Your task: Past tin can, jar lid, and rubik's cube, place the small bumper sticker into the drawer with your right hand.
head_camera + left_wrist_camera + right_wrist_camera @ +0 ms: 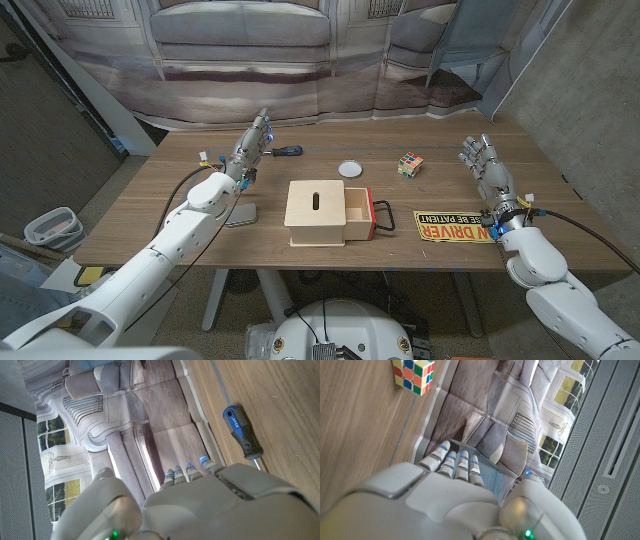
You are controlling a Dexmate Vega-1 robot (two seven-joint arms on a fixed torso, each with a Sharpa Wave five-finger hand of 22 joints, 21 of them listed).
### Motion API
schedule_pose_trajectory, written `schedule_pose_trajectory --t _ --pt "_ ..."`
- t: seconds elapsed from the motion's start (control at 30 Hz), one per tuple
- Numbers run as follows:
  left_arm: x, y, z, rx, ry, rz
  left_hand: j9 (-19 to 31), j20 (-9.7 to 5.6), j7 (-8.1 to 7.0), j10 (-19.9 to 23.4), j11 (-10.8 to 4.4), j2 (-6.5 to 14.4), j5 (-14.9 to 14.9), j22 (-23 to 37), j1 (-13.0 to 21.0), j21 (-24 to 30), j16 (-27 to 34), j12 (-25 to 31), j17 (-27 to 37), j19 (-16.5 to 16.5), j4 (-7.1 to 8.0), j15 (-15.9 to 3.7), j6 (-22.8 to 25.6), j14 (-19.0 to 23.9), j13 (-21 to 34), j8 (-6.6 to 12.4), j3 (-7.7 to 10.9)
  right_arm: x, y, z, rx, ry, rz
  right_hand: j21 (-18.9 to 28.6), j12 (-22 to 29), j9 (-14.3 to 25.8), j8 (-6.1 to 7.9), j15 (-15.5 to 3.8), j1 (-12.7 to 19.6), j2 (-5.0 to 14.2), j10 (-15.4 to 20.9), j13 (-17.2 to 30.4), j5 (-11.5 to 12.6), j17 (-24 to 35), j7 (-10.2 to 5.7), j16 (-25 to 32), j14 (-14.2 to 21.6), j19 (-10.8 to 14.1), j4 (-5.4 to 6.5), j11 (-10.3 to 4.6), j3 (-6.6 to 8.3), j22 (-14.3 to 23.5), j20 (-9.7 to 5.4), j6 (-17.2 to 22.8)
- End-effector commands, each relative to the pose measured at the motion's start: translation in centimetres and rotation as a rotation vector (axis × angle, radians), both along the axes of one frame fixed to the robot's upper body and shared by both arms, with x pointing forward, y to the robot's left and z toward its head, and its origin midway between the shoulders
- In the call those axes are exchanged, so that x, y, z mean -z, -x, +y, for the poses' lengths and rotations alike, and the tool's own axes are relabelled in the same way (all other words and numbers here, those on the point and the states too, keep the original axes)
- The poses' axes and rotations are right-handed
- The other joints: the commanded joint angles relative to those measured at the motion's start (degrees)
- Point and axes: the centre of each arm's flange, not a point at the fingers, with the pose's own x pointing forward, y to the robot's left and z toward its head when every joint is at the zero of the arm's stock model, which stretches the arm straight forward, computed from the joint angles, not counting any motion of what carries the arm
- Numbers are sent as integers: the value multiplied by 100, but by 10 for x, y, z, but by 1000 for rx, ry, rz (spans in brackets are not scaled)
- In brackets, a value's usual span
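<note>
Your right hand [487, 165] stands over the tabletop [150, 205] near its right edge, fingers apart, holding nothing. The small bumper sticker [452, 225] lies flat by the near edge, just beside that wrist. The wooden box [318, 211] sits mid-tabletop, its red drawer [358, 213] open toward the sticker. The rubik's cube [409, 164] and jar lid [350, 169] lie beyond it. Your left hand [250, 147] is empty too, beside a screwdriver [286, 151] toward the far edge.

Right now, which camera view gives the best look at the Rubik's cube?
The head view is best: the Rubik's cube appears whole on the table, between the jar lid and the right hand. The right wrist view catches it larger but cut off at the frame edge. The left wrist view faces the screwdriver instead.
</note>
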Motion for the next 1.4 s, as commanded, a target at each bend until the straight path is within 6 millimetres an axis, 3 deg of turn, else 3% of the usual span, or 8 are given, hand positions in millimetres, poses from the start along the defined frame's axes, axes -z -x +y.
schedule_pose_trajectory --t 0.03,1.4 --pt "1 0 -3 7 7 0 7 -192 -4 2 5 57 55 32 18 24 33 28 7 15 31 4 22 -1 14 4 -34 7 7 -4 6 7 0 30 -14 23 3 9 58 -2 40 36 1 34 -10 43 69 72 -29 -5 -8 23 -262 47" --pt "-2 4 -8 6 14 -4 8 -189 6 11 -4 83 71 32 28 19 36 27 7 -1 22 -1 55 11 5 7 -80 34 24 -22 26 -7 11 49 23 27 28 -46 93 35 248 39 15 34 -113 54 257 290 -60 -73 -41 19 -260 196"
